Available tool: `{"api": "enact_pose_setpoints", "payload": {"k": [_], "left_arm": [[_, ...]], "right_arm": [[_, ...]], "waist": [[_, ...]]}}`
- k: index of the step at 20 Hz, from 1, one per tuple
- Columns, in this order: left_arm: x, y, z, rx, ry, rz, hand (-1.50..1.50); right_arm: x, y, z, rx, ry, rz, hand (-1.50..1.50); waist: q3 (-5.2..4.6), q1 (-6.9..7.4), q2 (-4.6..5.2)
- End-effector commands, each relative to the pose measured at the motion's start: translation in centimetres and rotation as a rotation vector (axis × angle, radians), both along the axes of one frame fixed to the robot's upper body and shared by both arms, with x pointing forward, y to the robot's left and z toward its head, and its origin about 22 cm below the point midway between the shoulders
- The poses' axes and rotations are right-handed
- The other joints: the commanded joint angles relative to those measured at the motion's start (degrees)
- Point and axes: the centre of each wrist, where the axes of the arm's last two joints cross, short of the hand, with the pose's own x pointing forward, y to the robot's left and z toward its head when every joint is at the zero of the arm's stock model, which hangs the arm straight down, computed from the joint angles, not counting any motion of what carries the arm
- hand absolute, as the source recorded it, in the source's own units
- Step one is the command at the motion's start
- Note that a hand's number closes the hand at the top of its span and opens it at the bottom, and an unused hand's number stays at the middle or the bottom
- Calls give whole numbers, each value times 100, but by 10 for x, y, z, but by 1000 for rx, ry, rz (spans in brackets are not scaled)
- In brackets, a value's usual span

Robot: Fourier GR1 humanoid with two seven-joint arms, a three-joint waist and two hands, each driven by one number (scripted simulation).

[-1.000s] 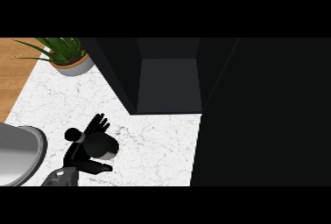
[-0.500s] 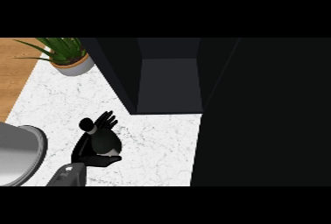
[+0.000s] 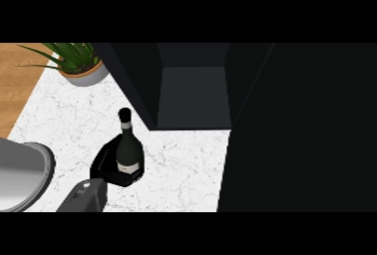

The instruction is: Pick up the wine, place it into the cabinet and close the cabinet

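Head view: white marble counter (image 3: 184, 159); open dark cabinet (image 3: 193, 94); potted plant (image 3: 77, 62).

The counter (image 3: 184, 154) looks like white marble with fine grey veins and a smooth, matt finish. Left of the counter, the floor (image 3: 18, 79) shows warm wood grain. The wine bottle (image 3: 129, 149) is dark glass with a slight gloss, and a pale paper label sits low on it. The cabinet (image 3: 191, 94) behind the counter is matt black. The plant's pot (image 3: 85, 77) looks like smooth grey ceramic. At the counter's left edge, a rounded grey object (image 3: 22, 174) has a brushed metal sheen.
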Motion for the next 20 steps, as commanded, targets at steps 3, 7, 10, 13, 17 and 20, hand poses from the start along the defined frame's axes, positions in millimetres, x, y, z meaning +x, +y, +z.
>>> {"api": "enact_pose_setpoints", "payload": {"k": [3,7,10,13,17,20], "left_arm": [[-13,20,-2,-92,-33,187,150],[-34,45,-9,-90,-27,453,150],[-19,12,-5,-98,-34,451,150],[-5,6,7,-112,-43,444,150],[-6,6,8,-155,-57,412,150],[-19,13,15,-126,-48,366,150]], "right_arm": [[-14,0,2,42,-8,9,-150],[-8,-8,-4,15,-16,7,-150],[3,-11,-7,28,-21,12,-150],[-8,-6,8,16,-15,29,-150],[13,-20,-7,44,-24,20,-150],[-9,-14,6,5,-2,1,-150]], "waist": [[5,110,-38],[8,107,-24],[5,93,-18],[2,96,-25],[1,69,-6],[1,80,-18]]}}
